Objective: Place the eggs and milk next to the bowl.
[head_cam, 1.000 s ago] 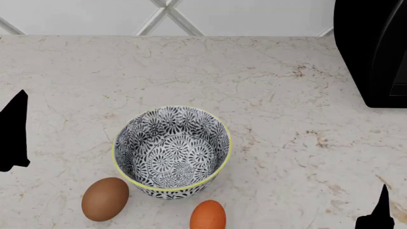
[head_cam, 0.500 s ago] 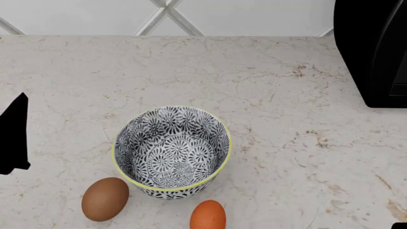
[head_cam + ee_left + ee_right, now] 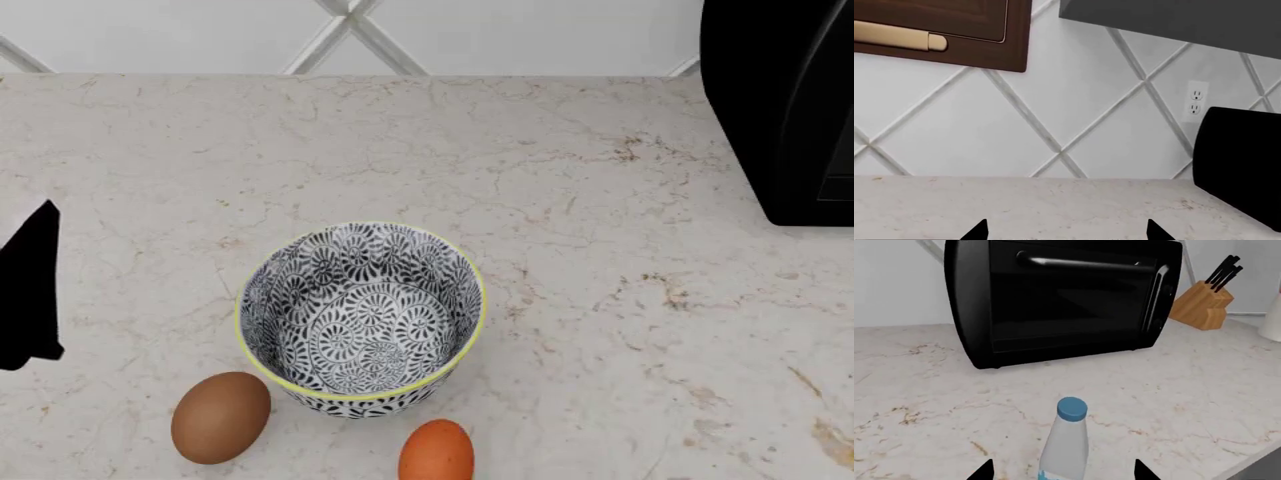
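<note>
Milk [image 3: 1066,440]: base cut off, between spread right jaws | left jaws spread, empty

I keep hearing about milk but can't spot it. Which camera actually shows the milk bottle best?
The right wrist view: the milk stands upright on the counter before the black oven, between the right tool's fingertips. The head view and the left wrist view show no milk at all.
</note>
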You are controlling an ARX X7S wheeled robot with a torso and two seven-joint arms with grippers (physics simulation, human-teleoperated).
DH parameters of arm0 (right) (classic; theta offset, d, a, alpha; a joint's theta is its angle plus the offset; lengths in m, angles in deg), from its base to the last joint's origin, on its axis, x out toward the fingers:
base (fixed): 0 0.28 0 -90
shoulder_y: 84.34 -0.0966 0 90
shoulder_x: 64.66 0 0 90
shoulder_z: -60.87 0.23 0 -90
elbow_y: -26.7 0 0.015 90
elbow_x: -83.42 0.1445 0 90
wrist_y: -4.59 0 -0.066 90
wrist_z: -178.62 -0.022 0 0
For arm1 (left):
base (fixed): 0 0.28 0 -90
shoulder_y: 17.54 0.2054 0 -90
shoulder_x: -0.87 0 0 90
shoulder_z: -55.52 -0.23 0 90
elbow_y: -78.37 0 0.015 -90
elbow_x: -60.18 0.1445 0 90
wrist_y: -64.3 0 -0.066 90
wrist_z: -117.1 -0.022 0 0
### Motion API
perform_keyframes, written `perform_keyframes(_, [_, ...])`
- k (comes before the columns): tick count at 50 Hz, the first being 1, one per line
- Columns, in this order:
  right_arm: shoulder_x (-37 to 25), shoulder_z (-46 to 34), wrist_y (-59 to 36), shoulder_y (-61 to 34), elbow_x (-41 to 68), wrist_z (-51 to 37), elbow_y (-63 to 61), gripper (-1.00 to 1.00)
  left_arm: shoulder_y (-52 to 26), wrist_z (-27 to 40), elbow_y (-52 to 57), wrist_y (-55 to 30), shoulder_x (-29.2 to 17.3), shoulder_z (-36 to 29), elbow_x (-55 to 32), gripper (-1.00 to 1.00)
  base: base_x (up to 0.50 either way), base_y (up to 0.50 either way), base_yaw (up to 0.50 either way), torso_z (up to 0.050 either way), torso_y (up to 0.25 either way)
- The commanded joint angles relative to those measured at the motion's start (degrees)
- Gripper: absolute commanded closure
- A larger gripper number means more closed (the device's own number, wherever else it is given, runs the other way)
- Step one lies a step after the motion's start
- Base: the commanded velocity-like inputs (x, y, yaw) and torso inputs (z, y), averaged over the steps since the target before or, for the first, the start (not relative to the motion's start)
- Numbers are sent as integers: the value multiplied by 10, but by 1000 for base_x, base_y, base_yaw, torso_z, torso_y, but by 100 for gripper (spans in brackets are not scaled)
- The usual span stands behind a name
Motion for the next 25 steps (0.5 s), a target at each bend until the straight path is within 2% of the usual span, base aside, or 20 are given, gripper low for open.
perform_keyframes(1, [2,-21,15,-31,-41,12,55,-100,-3,-18,-9,5,11,12,5,-100,0,0,0,0,0])
perform_keyframes(25, [2,-145,50,-122,-127,33,180,-100,-8,-8,0,-4,3,11,-1,-100,0,0,0,0,0])
